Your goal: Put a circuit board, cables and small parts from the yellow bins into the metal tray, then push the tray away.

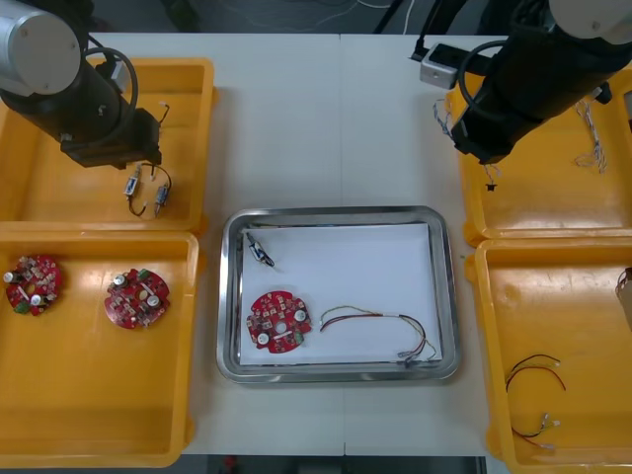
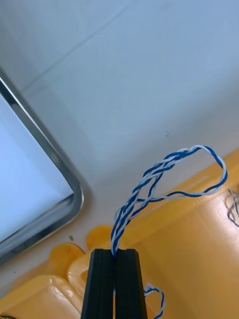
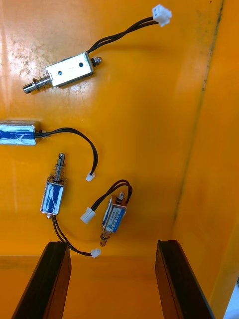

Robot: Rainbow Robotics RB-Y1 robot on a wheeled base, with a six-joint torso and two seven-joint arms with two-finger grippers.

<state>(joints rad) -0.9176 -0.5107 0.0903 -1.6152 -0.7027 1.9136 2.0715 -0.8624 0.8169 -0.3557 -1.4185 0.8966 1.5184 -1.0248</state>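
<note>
Three items already lie in the metal tray (image 1: pixel 341 211) at centre frame in the front view: circuit board (image 1: pixel 275 321), red and yellow cable (image 1: pixel 380 326), small metal part (image 1: pixel 261 250). Right wrist view: right gripper (image 2: pixel 115 255) is clamped on the twisted blue and white cable (image 2: pixel 164 182), so the step looks like cable transfer, and next it needs carrying over the tray, then release. Left wrist view: left gripper (image 3: pixel 112 249) is spread wide and empty, with small metal parts (image 3: pixel 113 217) just beyond its fingers in a yellow bin (image 3: pixel 149 124).

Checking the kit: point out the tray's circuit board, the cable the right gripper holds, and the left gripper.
circuit board (image 1: pixel 267 327): front view, its red face.
blue and white cable (image 2: pixel 118 229): right wrist view, twisted strands.
left gripper (image 3: pixel 112 246): left wrist view, between open fingertips.
</note>
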